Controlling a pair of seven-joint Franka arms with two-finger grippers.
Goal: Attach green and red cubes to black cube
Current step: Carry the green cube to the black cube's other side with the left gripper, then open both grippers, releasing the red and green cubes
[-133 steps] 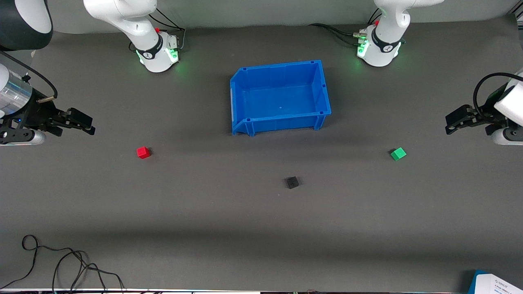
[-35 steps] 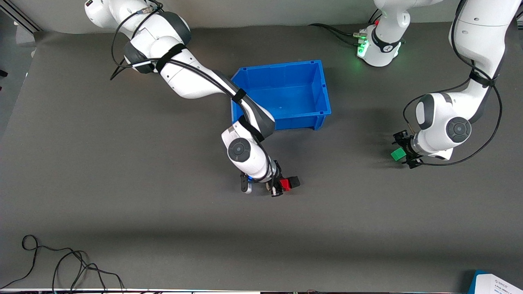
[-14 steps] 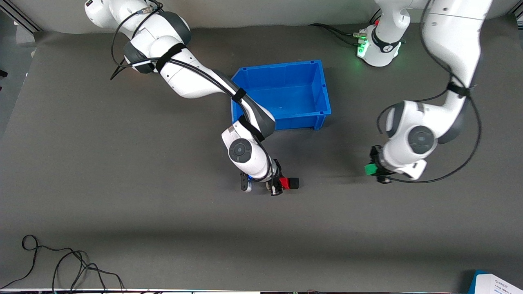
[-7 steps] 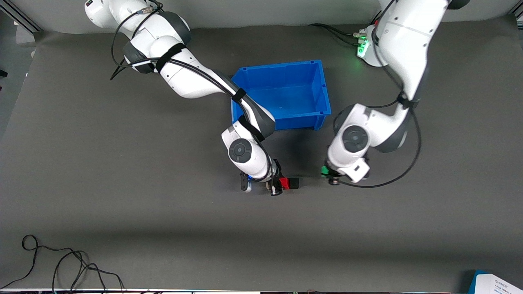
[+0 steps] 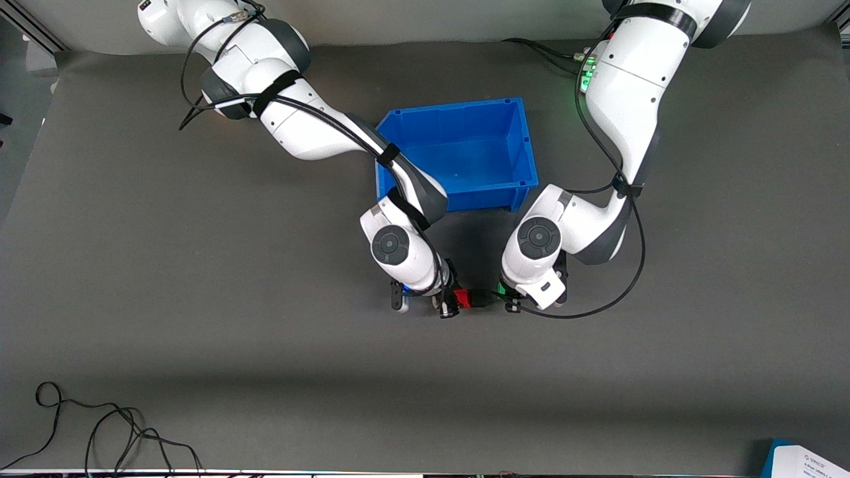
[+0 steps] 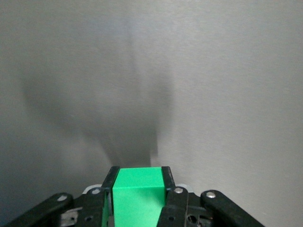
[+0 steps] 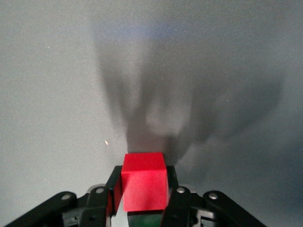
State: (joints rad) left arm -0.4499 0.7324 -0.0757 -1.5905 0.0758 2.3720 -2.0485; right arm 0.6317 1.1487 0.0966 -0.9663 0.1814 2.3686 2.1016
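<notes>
With 1 blue bin [image 5: 524, 149] nearby, 3 cubes meet: right gripper [image 5: 458, 300] clamps red cube [image 5: 462, 299] vs. black cube [image 5: 479, 298]; left gripper [image 5: 506, 293] clamps green cube [image 5: 503, 289].

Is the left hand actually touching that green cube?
Touching. The left wrist view shows the left hand with both fingers pressed flat against the green cube's sides.

Reaching in from the two bases, both white jointed arms bent at the elbow with wrists turned down, hands low over the grey mat and close together. Right black two-finger gripper [image 5: 458, 300] [image 7: 142, 198] clamped on the small bright red cube [image 5: 463, 299] [image 7: 144, 182]. Left black two-finger gripper [image 5: 505, 292] [image 6: 137, 198] closed on the small bright green cube [image 5: 503, 289] [image 6: 137, 194], its fingers [image 6: 165, 179] flat against the cube's sides.
</notes>
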